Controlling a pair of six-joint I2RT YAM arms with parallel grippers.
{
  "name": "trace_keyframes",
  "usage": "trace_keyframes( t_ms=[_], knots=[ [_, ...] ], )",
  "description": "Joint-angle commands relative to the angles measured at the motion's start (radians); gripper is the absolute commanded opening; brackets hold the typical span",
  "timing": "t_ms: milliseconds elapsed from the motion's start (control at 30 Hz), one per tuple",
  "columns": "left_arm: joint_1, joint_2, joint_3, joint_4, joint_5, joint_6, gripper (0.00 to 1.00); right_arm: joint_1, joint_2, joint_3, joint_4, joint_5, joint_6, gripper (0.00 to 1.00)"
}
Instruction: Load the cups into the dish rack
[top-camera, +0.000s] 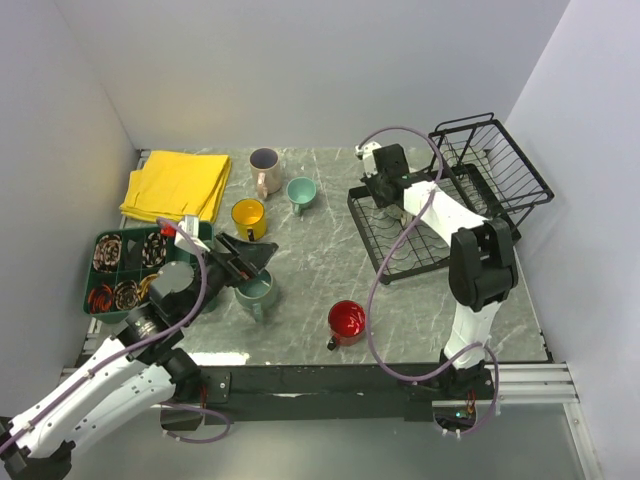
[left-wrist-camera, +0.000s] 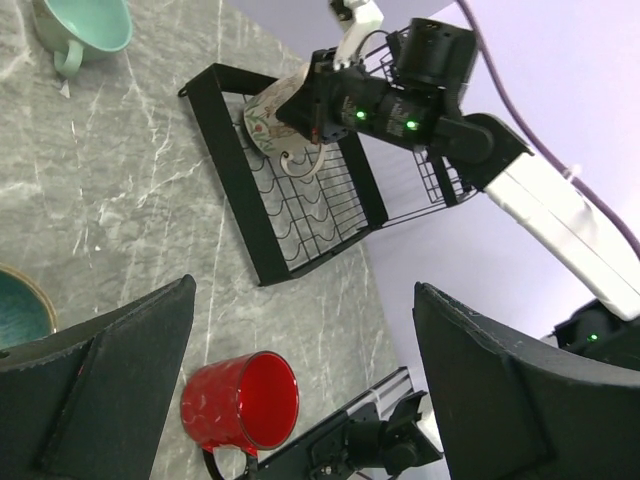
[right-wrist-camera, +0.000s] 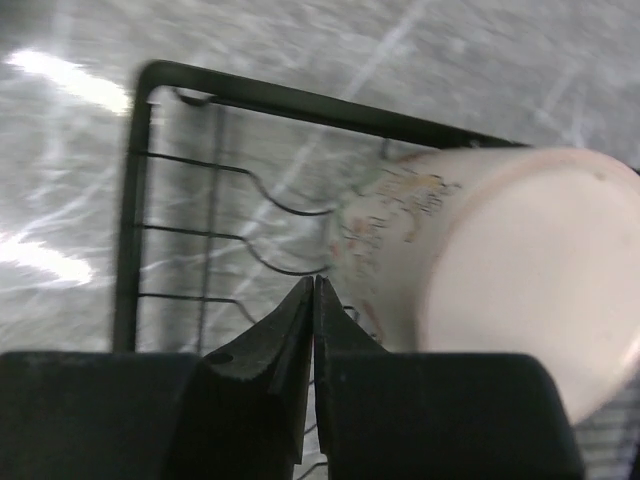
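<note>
Right gripper (right-wrist-camera: 313, 292): I read it as clenched, the two fingers pressed tip to tip with nothing between them. It hangs over the far left corner of the dish rack (top-camera: 372, 232), above the flat grid section and well apart from the taller basket end (top-camera: 495, 160).

The floral cream mug (left-wrist-camera: 278, 122) is in that grid section. It is tipped, its mouth toward the wires and its pale base toward the right wrist camera, with its handle showing in the left wrist view. It sits just beside the closed fingers, not between them. I cannot tell whether a finger touches its wall.

Left gripper (left-wrist-camera: 302, 290): released, jaws spread wide, holding nothing. From overhead it hovers well above the grey-green mug (top-camera: 255, 294), which stands upright on the table (top-camera: 320, 265) near the green compartment tray (top-camera: 92, 296).

Four other mugs are on the table, outside the rack:
- The pale pink mug (top-camera: 265, 170) and small teal mug (top-camera: 300, 192) are at the far side.
- The yellow mug (top-camera: 248, 217) is nearer, beside a folded yellow cloth (top-camera: 175, 185).
- The red mug (top-camera: 347, 322) is upright near the front edge, between the two arms.
</note>
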Motion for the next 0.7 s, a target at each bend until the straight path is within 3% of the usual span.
trace_keyframes(
  t_ms=[0, 667],
  knots=[
    [-0.003, -0.024, -0.006, -0.016, 0.005, 0.015, 0.96, 0.001, 0.022, 0.051, 0.025, 0.218, 0.043, 0.1],
    [-0.001, -0.015, 0.0, -0.018, 0.003, 0.021, 0.96, -0.105, 0.102, 0.091, 0.06, 0.329, 0.008, 0.14]
  ],
)
